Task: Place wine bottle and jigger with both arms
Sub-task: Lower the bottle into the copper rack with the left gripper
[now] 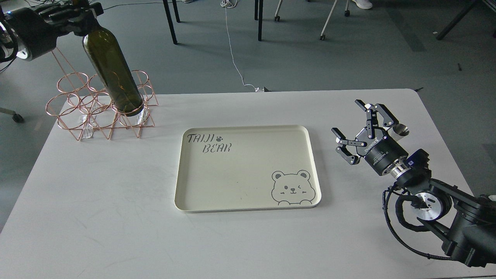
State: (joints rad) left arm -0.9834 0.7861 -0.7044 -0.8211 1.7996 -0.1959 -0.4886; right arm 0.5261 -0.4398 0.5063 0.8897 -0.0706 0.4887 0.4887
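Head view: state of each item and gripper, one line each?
wine bottle: tilted, base in the wire rack, neck held by left gripper.
wire rack: upright at table's far left corner.
tray: flat, nothing in it.
jigger: on table, mostly hidden behind right gripper.
left gripper: shut on bottle neck.
right gripper: open, holding nothing.

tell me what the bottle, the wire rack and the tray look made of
Wine bottle: dark olive-green glass, glossy, light glints on it. Rack: thin metal wire, shiny copper or rose-gold finish. Tray: cream, matte, smooth rounded rim, probably plastic or melamine, though coated metal is possible.
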